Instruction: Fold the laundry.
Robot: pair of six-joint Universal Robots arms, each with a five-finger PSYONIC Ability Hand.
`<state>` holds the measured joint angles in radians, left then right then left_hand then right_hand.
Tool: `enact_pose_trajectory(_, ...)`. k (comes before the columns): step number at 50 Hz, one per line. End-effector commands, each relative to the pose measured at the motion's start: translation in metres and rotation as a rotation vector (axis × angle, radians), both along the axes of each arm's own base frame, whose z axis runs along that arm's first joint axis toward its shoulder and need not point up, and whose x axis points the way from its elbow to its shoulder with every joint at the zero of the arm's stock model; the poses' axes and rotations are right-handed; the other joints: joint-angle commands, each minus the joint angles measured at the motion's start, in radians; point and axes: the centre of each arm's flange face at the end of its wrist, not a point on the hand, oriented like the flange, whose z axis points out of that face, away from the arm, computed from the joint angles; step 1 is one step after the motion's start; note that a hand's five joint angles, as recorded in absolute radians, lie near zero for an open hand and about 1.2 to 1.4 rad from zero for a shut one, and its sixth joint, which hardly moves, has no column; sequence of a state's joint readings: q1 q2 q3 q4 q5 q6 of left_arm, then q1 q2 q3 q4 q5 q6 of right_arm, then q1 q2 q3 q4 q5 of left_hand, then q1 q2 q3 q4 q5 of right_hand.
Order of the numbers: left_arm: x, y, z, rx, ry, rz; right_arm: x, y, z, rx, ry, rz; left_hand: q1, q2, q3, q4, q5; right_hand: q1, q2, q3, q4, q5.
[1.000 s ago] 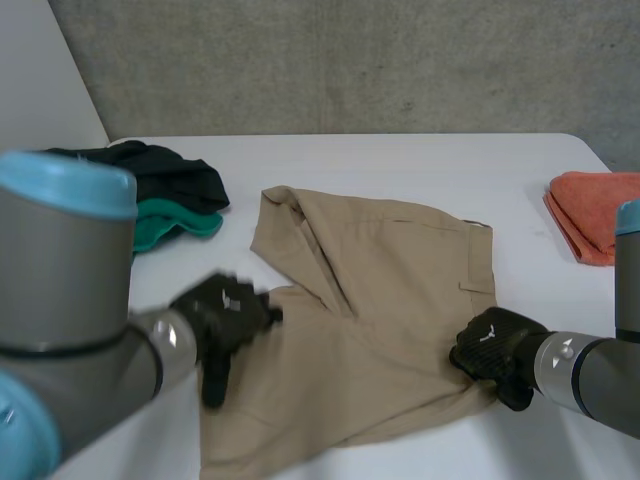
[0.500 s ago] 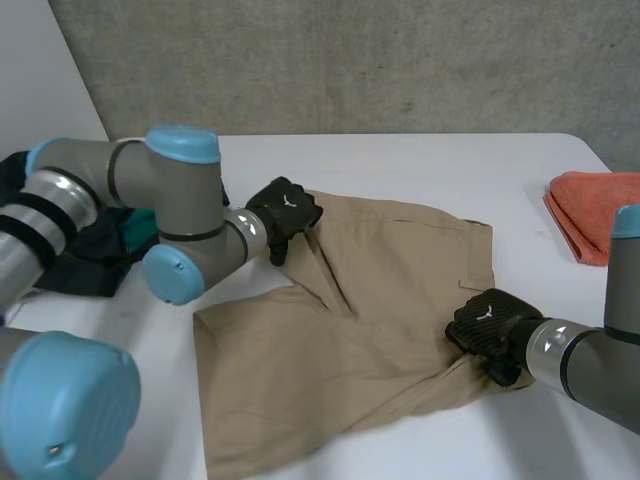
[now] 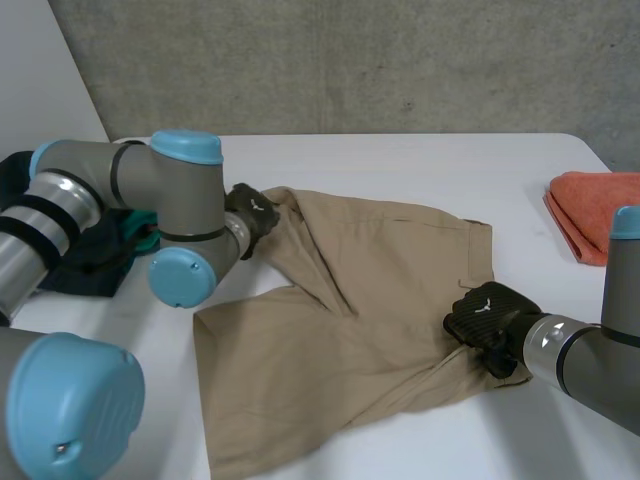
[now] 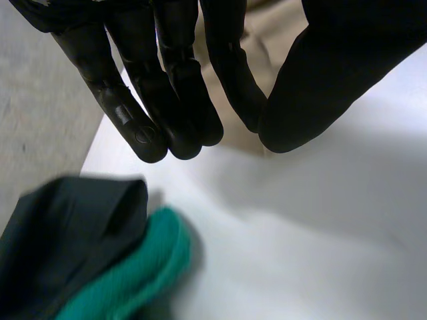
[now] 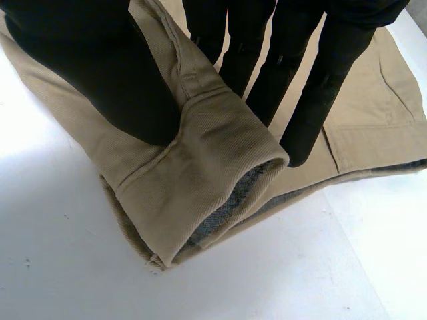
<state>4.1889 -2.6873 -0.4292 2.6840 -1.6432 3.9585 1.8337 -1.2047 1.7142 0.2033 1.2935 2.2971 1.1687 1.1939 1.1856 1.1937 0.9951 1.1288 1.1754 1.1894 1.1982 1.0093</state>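
Shorts [image 3: 380, 290] might slip, held lopsidedly.
Right hand [image 5: 100, 67] pinched the hem toward the table's [image 3: 420, 160] near edge; left hand's [image 3: 250, 212] hold was unclear.

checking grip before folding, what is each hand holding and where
The right hand pinches the tan shorts at a folded-over edge. The left hand is at their far corner; its hold cannot be told.

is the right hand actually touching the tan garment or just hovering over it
Touching. The right wrist view shows the right hand pinching a rolled edge of the tan garment between its thumb and fingers.
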Motion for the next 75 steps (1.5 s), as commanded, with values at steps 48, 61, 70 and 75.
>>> enact_pose_trajectory(48, -0.022, 0.0, -0.026, 0.028, 0.096, -0.156, 0.003, 0.0, -0.001, -0.014, -0.012, 0.003, -0.289, -0.314, -0.306, -0.314, -0.29, 0.267, 0.221, 0.207, 0.198, 0.212)
enact_pose_trajectory(61, -0.029, 0.002, -0.035, -0.032, -0.002, -0.178, 0.003, 0.0, -0.001, -0.014, -0.014, 0.001, -0.078, -0.103, -0.094, -0.102, -0.078, 0.267, 0.221, 0.207, 0.198, 0.212)
enact_pose_trajectory(70, -0.031, 0.005, -0.035, -0.016, -0.001, -0.193, 0.001, -0.002, 0.0, -0.019, -0.015, -0.005, -0.089, -0.115, -0.106, -0.114, -0.09, 0.267, 0.221, 0.207, 0.198, 0.212)
enact_pose_trajectory(75, -0.031, 0.007, -0.042, -0.013, -0.032, -0.193, 0.001, -0.002, 0.001, -0.02, -0.016, -0.005, 0.228, 0.202, 0.211, 0.203, 0.227, 0.267, 0.221, 0.207, 0.198, 0.212)
